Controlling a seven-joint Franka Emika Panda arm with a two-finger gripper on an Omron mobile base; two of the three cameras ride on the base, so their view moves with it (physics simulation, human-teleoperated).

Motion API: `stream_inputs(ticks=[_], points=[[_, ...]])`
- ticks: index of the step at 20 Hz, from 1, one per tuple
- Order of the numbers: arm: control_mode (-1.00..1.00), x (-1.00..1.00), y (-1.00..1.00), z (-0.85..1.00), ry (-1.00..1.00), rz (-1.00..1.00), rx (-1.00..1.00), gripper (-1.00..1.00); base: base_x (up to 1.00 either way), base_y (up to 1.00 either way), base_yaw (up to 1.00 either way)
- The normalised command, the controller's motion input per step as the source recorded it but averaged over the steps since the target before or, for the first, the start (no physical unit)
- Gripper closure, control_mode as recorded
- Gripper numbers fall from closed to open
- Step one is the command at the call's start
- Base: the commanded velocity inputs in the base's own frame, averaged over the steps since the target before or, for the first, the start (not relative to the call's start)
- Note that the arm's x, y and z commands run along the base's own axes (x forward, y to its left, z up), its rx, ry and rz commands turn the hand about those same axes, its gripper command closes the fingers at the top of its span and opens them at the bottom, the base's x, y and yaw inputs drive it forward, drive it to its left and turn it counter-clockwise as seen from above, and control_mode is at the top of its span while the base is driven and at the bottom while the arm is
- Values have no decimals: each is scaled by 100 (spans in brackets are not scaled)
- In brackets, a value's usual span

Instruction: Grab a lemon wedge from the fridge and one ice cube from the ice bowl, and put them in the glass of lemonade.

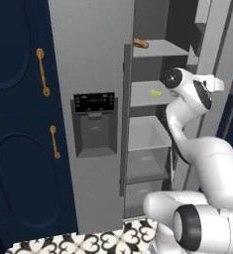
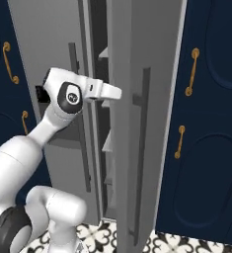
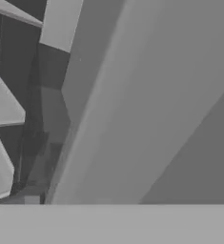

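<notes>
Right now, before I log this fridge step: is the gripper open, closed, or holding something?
Gripper: cannot be told; its fingertips are hidden behind the wrist at the open fridge, and the lemon wedge lies on its shelf.

Tall navy cabinets (image 1: 19,124) with brass handles (image 1: 41,72) are seen on both sides; the floor (image 1: 88,243) is laid with black-and-white patterned tiles.

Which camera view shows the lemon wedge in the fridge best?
The left base view: the lemon wedge lies in plain sight on a fridge shelf. The hand view catches perhaps a yellow speck at its left edge.
</notes>
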Motion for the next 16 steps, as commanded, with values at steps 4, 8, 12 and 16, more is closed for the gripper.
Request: stream_inputs(ticks=[4,8,12,16], points=[[-100,-28,-100,-26,5,-10,10,-100,0,0,0],[-100,-22,-100,-25,0,-10,11,-100,0,0,0],[-100,-8,-100,-23,0,-10,11,-100,0,0,0],[-100,-51,-73,5,-2,-3,11,-100,0,0,0]])
